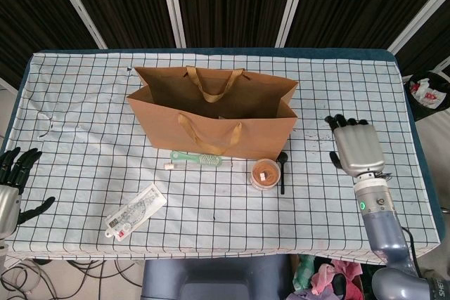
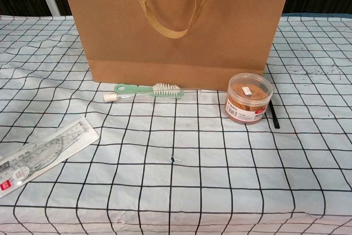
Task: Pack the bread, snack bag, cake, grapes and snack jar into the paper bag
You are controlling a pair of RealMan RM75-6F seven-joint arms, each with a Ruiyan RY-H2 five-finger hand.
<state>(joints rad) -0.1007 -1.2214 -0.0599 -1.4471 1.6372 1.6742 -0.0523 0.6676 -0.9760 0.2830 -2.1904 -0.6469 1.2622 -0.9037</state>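
The right hand (image 1: pixel 357 147) hovers over the right side of the table, holding nothing, fingers bent and slightly apart, pointing away from the robot. The left hand (image 1: pixel 13 180) sits at the near-left edge, also holding nothing, dark fingers spread, partly cut off by the frame. The snack jar (image 1: pixel 265 173) is the only task item visible outside the bag: it stands upright with its clear lid on, to the left of the right hand and roughly level with it, just in front of the paper bag (image 1: pixel 211 114) near that bag's right corner. The right hand is clearly the nearer one; the left is well apart across the table. The jar's axis is vertical, so a side grasp likely suits, coming in from the right. A black spoon-like utensil (image 1: pixel 282 172) lies just beside the jar on its right, between jar and hand, and could get nudged. Left of the jar lie a green brush (image 1: pixel 197 157) and a packaged ruler set (image 1: pixel 135 211), neither part of the task. The bag stands open, long axis left-right, handles hanging down. Its interior is mostly dark; whether bread, snack bag, cake and grapes are inside cannot be confirmed. Chest view shows neither hand.
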